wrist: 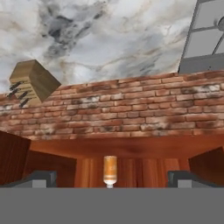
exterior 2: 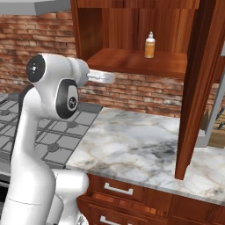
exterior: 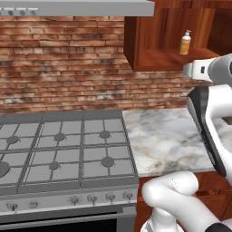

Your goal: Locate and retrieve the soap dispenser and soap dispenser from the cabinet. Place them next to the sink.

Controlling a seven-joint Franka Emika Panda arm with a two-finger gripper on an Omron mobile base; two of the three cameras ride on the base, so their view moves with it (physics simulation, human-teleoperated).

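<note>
Overhead, open cabinet, marble counter, brick wall

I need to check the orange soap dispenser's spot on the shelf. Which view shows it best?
The right base view: the orange soap dispenser stands upright on the cabinet shelf, unobstructed. The left base view shows it smaller; the hand view shows it upside down, partly cut off.

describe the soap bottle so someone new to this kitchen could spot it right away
Look above the marble counter to the open wooden cabinet on the brick wall. On its shelf stands one small orange soap bottle with a white pump head, upright, the sole bottle visible on that shelf.
</note>
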